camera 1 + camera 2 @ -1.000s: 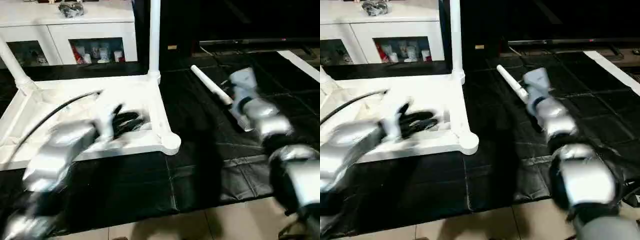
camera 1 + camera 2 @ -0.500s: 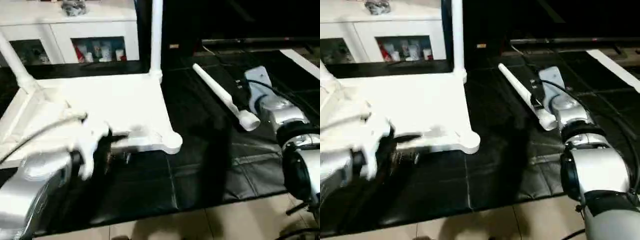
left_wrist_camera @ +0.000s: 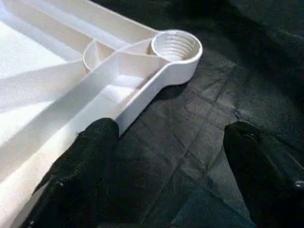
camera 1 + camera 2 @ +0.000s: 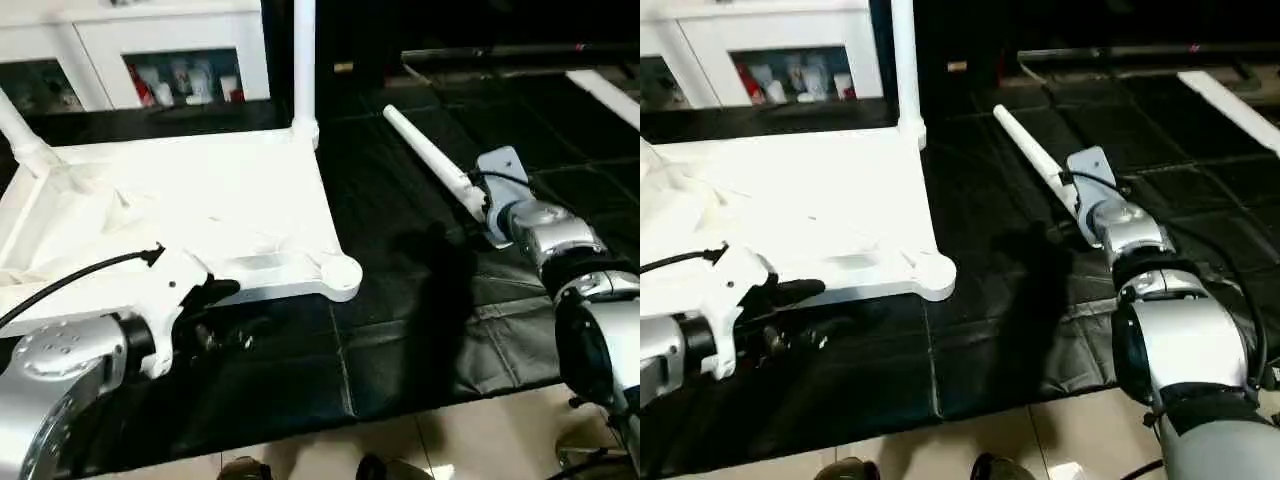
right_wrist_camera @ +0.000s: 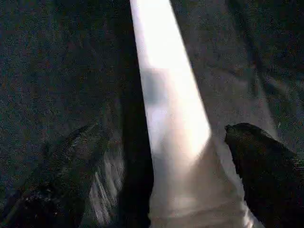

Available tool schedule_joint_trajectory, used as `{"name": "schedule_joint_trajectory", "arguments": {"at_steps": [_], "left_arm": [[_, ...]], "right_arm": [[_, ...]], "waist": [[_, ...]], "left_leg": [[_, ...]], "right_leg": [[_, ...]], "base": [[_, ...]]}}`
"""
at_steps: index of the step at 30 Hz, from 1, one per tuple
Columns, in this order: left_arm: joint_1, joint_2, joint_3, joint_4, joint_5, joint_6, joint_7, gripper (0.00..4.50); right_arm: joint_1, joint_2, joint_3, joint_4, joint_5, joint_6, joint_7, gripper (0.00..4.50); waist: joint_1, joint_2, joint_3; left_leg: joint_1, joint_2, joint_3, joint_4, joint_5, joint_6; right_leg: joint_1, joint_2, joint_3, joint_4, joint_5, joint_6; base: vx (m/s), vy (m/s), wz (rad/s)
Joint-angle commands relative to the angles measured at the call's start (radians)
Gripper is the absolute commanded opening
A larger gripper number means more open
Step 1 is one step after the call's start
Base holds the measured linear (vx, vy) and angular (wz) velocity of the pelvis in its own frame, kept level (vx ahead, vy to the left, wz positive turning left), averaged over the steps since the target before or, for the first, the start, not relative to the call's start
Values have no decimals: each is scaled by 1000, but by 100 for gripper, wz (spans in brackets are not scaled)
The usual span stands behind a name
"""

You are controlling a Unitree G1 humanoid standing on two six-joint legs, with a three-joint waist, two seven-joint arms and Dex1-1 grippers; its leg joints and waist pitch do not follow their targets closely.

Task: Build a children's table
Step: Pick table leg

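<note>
The children's table top point(image 4: 190, 215) lies upside down on a black mat, white, with ribs showing. Two legs stand screwed in: one at the far right corner point(image 4: 303, 60), one at the far left point(image 4: 22, 140). The near right corner socket point(image 3: 176, 46) is empty and threaded. A loose leg point(image 4: 432, 165) lies on the mat to the right. My right gripper point(image 5: 166, 183) is open, one finger on each side of that leg's thick end. My left gripper point(image 3: 166, 175) is open by the top's near rim, one finger point(image 3: 83, 161) against it, only mat between the fingers.
A white cabinet point(image 4: 180, 55) with glass doors stands behind the table. The black mat point(image 4: 420, 330) ends at pale floor tiles point(image 4: 480, 440) near me, where shoe tips point(image 4: 382, 468) of a person show. A white strip point(image 4: 605, 95) lies at the far right.
My left gripper has drawn back from over the table top to its near rim and its fingers have spread. My right gripper has settled around the loose leg's thick end.
</note>
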Motion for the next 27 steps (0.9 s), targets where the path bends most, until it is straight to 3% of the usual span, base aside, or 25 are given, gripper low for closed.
{"name": "schedule_joint_trajectory", "arguments": {"at_steps": [1,5,13,22,27], "left_arm": [[5,16,13,-31,-19,16,10,429],[0,19,13,-32,-29,24,14,446],[-7,31,1,-24,-50,21,18,446],[-19,45,-7,-20,-62,6,22,446],[-25,51,-12,-19,-69,1,23,446]], "right_arm": [[4,-6,-7,3,-9,20,-1,450],[-3,-11,-14,3,3,40,23,450],[-32,3,-3,7,8,186,218,450],[0,76,28,-6,-21,161,244,450],[-2,116,9,-13,-2,172,197,450]], "waist": [[1,-1,-57],[-2,-3,-51],[-1,0,-53],[-2,-4,-53],[-4,-6,-51]], "left_leg": [[0,29,-15,-59,-132,114],[4,31,-16,-62,-162,95],[5,32,-15,-60,-171,88],[5,35,-19,-63,-183,65],[11,31,-20,-63,-214,46]], "right_leg": [[70,-65,84,-54,-240,-138],[70,-67,83,-60,-292,-120],[73,-68,84,-61,-305,-133],[73,-76,86,-65,-358,-128],[70,-80,86,-75,-441,-89]], "base": [[0,0,0],[0,0,0],[0,0,0],[0,0,0],[0,0,0]]}}
